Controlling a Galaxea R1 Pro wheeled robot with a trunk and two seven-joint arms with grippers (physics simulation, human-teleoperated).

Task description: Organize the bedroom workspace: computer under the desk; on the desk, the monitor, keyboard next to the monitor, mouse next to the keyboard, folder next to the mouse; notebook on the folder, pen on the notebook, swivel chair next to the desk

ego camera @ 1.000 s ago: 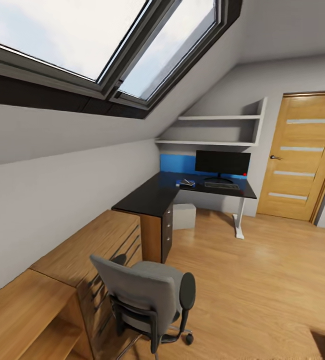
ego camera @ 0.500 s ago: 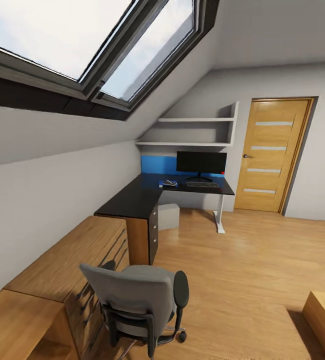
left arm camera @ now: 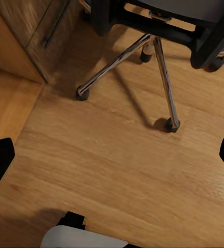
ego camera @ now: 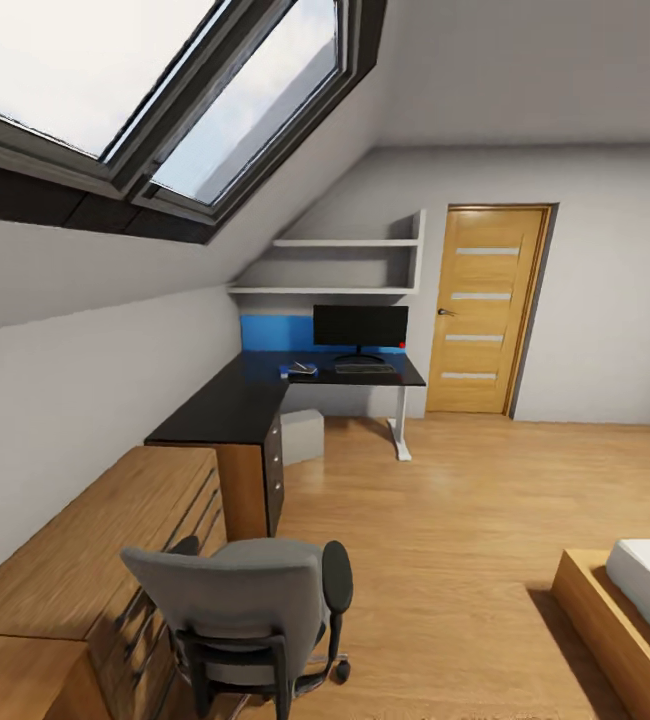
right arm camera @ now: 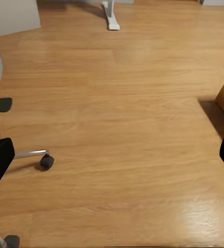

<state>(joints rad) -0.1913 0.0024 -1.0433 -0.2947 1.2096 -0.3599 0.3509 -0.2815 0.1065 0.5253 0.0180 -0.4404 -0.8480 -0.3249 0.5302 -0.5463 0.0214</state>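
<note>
Two tools show as black fingertips at the edges of their wrist views: the left tool (left arm camera: 112,155) and the right tool (right arm camera: 112,155) both stand wide, with bare wood floor (ego camera: 465,520) between the tips and nothing held.

From the head view, the swivel chair (ego camera: 245,610) sits nearest, at about 7 o'clock, its grey back turned to the camera; the left wrist view looks down on its chrome legs and castors (left arm camera: 143,67), close beyond the left tool but not touching it; the right wrist view catches two castors (right arm camera: 46,161) off to the side of the right tool.

Far off at 12 o'clock stands the counter (ego camera: 235,405), black-topped and L-shaped, well apart from both tools; on it the monitor (ego camera: 360,326) stands upright against the back wall, the keyboard (ego camera: 365,368) lies just in front of it, and the blue folder (ego camera: 290,372) lies at the keyboard's 9 o'clock with something small and dark on top, too small to tell apart; the grey computer (ego camera: 303,436) sits on the floor under the counter.

Between chair and counter, a light-wood drawer chest (ego camera: 95,560) runs along the sloped wall at 9 o'clock; a bed (ego camera: 645,590) juts in at 4 o'clock; an oak door (ego camera: 485,310) stands at 1 o'clock.
</note>
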